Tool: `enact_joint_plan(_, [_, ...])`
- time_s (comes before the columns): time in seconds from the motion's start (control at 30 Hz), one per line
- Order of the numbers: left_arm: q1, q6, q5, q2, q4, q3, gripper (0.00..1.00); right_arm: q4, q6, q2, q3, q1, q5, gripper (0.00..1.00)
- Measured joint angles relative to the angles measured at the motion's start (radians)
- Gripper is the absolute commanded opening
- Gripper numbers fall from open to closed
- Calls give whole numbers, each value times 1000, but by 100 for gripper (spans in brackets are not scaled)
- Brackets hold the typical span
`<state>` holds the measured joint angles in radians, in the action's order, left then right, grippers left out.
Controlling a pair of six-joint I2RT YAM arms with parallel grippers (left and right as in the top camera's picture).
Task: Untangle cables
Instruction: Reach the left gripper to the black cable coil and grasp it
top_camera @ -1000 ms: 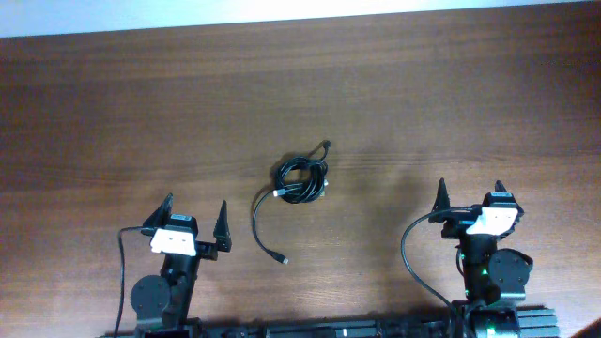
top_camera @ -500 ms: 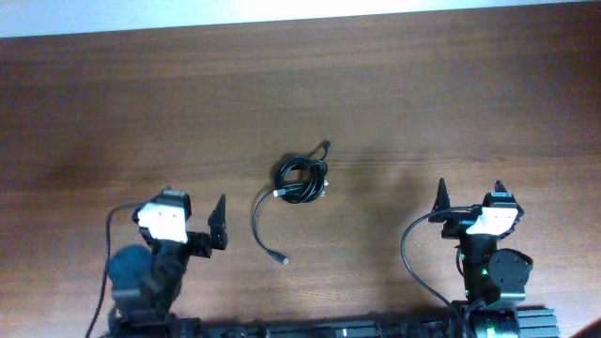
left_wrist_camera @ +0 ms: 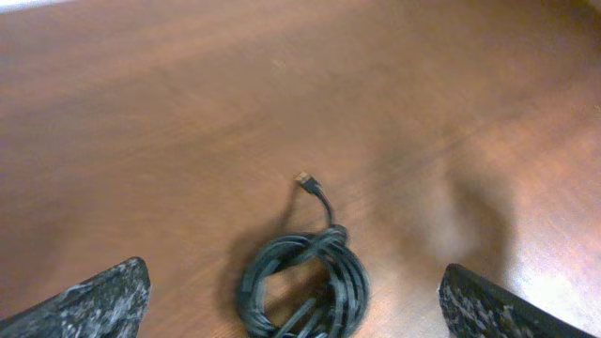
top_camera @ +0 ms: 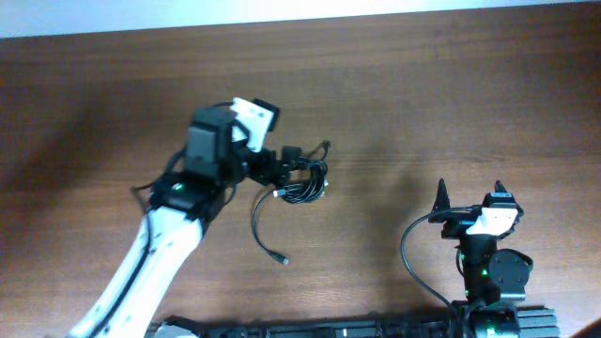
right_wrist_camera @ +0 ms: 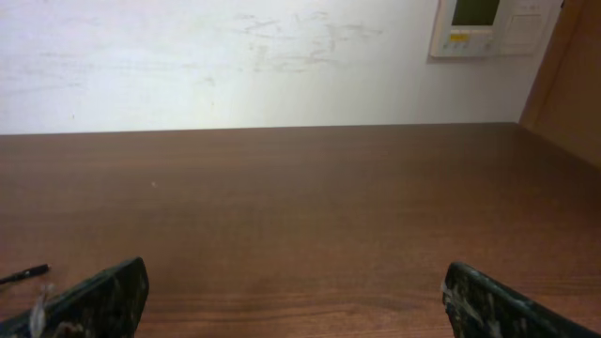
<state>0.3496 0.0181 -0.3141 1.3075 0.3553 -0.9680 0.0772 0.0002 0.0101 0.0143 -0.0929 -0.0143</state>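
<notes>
A coiled bundle of thin black cables lies mid-table, with one plug end pointing up-right and a loose tail curving down to a plug. In the left wrist view the coil lies between my open fingers, a short end with a light tip beyond it. My left gripper is open, hovering over the coil's left edge. My right gripper is open and empty at the right, far from the cables.
The brown wooden table spreads in all directions. The right wrist view shows bare table, a white wall and a wall panel. A thick black arm wire loops by the right base.
My left arm has swung up and right from its rest spot at the front left to the cable coil. The right arm and the cables have not moved.
</notes>
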Motion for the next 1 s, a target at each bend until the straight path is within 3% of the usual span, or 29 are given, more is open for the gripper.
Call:
enact_joint_plan(0.17, [99, -10, -135, 257, -93, 0, 99, 0, 0, 0, 0, 0, 0, 99])
enact_joint_plan(0.27, [155, -75, -144, 367, -174, -5, 75, 0, 0, 0, 0, 0, 0, 99])
enact_joint_plan(0.33, [196, -192, -33, 433, -201, -5, 59, 0, 0, 0, 0, 0, 0, 99])
enact_joint_plan(0.43, [240, -274, 58, 485, -228, -5, 50, 0, 0, 0, 0, 0, 0, 99])
enact_joint_plan(0.53, [284, -347, 137, 509, -224, -5, 49, 0, 0, 0, 0, 0, 0, 99])
enact_joint_plan(0.57, [287, -360, 150, 509, -224, -5, 42, 0, 0, 0, 0, 0, 0, 98])
enact_joint_plan(0.6, [287, -376, 163, 509, -224, -5, 25, 0, 0, 0, 0, 0, 0, 99])
enact_joint_plan(0.63, [287, -385, 171, 509, -225, -5, 22, 0, -1, 0, 0, 0, 0, 98])
enact_joint_plan(0.7, [287, -389, 173, 509, -229, -5, 5, 0, 0, 0, 0, 0, 0, 99])
enact_joint_plan(0.73, [286, -386, 173, 509, -232, -6, 0, 0, 0, 0, 0, 0, 0, 99])
enact_joint_plan(0.9, [225, -309, 192, 378, -144, -12, 0, 0, 0, 0, 0, 0, 0, 99])
enact_joint_plan(0.97, [205, -148, 200, 253, -64, -16, 0, 0, 0, 0, 0, 0, 0, 99])
enact_joint_plan(1.0, [206, 16, 200, 206, 42, -23, 4, 0, -1, 0, 0, 0, 0, 99])
